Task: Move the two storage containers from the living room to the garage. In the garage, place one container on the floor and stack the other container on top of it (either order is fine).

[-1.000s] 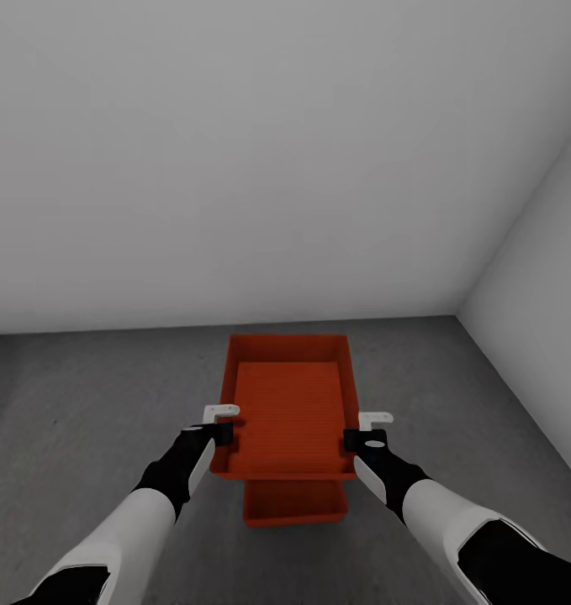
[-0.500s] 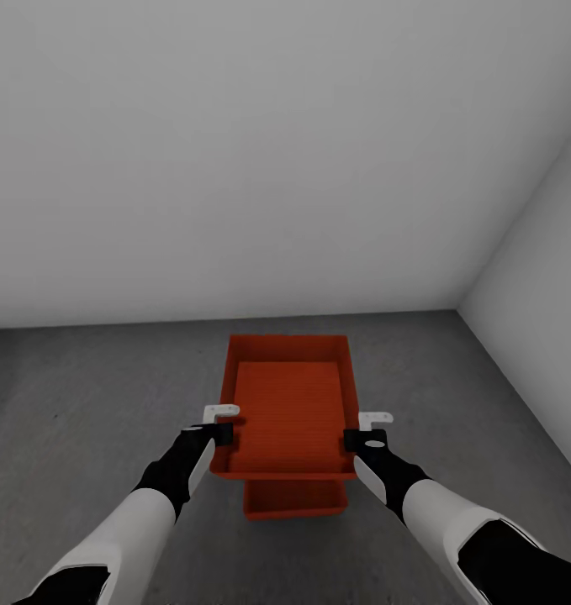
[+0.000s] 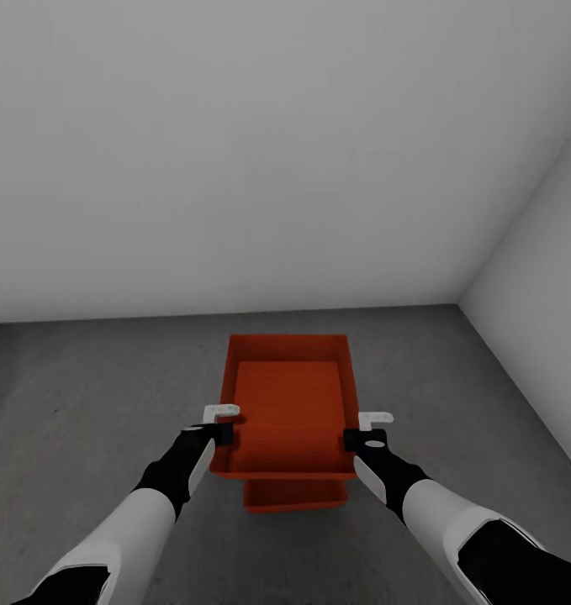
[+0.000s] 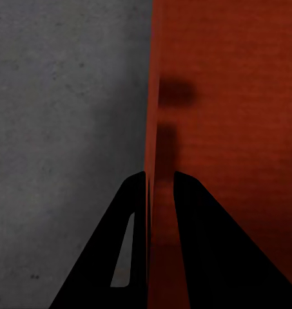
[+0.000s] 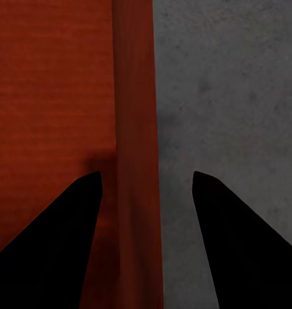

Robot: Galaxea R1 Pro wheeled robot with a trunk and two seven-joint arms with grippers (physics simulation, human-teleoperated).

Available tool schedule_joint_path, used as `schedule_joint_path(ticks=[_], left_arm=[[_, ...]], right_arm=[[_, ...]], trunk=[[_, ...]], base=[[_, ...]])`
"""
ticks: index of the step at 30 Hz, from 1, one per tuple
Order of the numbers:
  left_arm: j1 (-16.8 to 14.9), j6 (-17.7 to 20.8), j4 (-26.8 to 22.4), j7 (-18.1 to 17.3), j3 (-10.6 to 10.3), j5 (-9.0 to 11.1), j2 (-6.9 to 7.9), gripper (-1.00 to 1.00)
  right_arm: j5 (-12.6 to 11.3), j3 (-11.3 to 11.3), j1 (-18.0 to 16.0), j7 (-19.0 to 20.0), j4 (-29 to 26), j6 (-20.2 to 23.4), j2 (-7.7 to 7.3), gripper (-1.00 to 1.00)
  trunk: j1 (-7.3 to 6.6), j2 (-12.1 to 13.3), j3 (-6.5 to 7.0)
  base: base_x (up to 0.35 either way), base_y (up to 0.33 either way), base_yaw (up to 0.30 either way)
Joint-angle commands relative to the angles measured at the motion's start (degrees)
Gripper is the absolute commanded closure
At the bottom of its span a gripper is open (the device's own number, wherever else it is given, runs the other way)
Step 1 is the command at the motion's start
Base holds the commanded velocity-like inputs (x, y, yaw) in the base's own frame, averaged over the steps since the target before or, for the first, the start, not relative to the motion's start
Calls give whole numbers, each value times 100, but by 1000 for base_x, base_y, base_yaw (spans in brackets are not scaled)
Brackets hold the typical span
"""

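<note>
While our left gripper [image 4: 160, 183] pinches the upper container [image 3: 287, 403] by its thin nine-o'clock wall and our right gripper [image 5: 146, 183] straddles the three-o'clock wall with fingers apart, we judge this box stiff, light, best gripped by both rims, above the lower container [image 3: 295, 497] on the concrete floor [image 3: 92, 395].

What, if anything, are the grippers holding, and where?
The left gripper pinches the upper box by its left side wall; the right gripper straddles the right wall, open.

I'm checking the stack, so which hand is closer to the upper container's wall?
Left. The left hand pinches the upper container's left wall; the right hand straddles the right wall with gaps.
</note>
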Motion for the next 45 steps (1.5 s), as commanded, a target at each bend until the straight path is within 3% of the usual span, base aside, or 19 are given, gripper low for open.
schedule_joint_path(ticks=[1,45], left_arm=[[0,116,6,0,46,78,-118,100],[0,108,47,4,45,70,-170,100]], right_arm=[[132,-58,-7,-313,-19,-74,2,100],[132,-58,-7,-313,-19,-74,2,100]], trunk=[[1,-6,-14],[1,-6,-412]], base=[[0,0,0],[0,0,0]])
